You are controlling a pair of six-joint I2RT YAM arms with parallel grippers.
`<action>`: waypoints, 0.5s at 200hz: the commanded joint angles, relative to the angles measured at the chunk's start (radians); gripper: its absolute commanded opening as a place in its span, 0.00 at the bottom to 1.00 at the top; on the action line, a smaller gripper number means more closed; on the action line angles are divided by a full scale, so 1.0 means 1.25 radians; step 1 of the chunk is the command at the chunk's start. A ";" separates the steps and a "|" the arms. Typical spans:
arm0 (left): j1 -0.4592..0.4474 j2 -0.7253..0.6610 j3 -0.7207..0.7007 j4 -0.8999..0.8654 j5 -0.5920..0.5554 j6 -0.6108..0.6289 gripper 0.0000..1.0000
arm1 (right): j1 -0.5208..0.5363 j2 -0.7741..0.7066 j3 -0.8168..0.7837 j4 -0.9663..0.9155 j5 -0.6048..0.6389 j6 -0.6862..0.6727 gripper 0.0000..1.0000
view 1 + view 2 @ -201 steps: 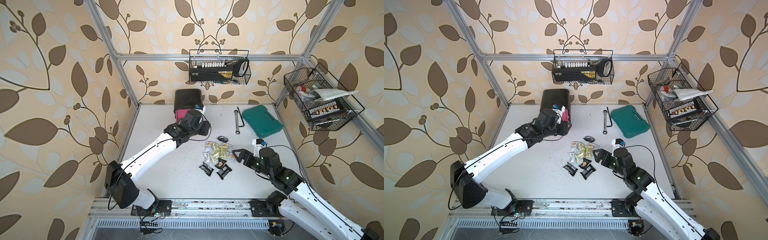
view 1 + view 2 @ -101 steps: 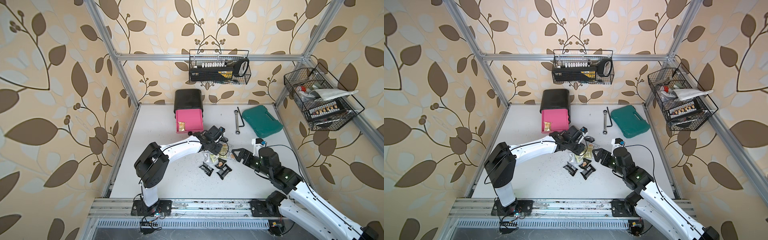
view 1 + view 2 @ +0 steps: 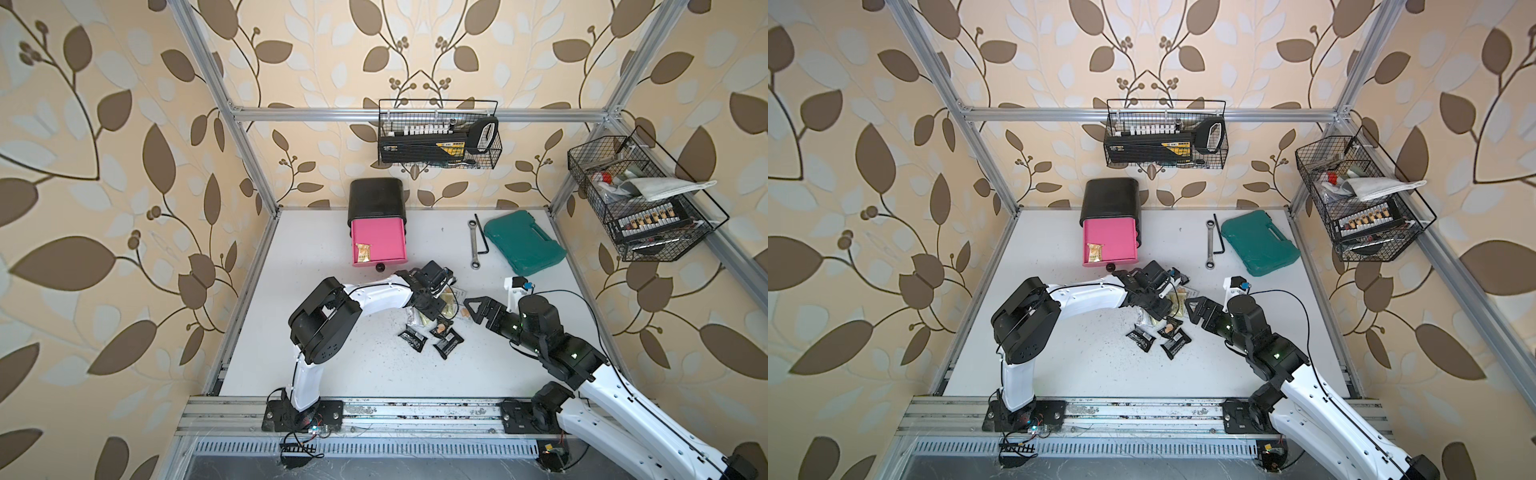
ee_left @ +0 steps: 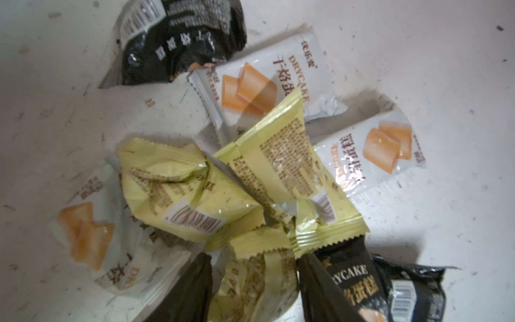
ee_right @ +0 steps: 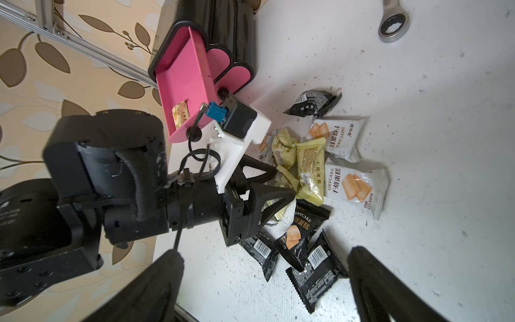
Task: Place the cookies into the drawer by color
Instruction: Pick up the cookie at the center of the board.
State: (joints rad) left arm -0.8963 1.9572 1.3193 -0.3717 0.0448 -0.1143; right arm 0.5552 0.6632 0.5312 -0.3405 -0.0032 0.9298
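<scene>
Far left on the table [image 3: 353, 357] we see the drawer [image 3: 388, 243] — its top pink tray pulled out, one yellow packet [image 3: 363, 252] lying inside. Nearer, mid-table, the left gripper [image 5: 284, 180] hangs over the cookies [image 4: 278, 167], fingers parted, grasping nothing we can make out. Just right of the heap the right gripper [image 3: 471, 311] gapes wide — empty.

We count four black crinkly packets [image 5: 315, 270], three white packets [image 5: 356, 186] with orange cake pictures, and at least three yellow-green packets [image 5: 310, 164]. One yellow packet [image 3: 363, 252] lies in one pink open drawer [image 3: 384, 237]. We see one teal plastic case [image 3: 523, 243], one silver metal wrench [image 3: 473, 245] and two black wire baskets [image 3: 440, 137].
</scene>
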 commanded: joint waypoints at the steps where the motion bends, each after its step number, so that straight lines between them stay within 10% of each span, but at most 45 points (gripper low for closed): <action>1: 0.002 0.013 -0.016 0.034 0.036 -0.016 0.50 | 0.004 -0.008 0.003 -0.001 0.008 -0.005 0.95; 100: 0.002 -0.060 -0.076 0.076 0.047 -0.091 0.27 | 0.004 -0.023 0.002 -0.010 0.008 -0.003 0.95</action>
State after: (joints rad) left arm -0.8963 1.9629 1.2461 -0.2813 0.0818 -0.1921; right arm 0.5552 0.6415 0.5312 -0.3447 -0.0032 0.9302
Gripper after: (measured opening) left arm 0.280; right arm 0.944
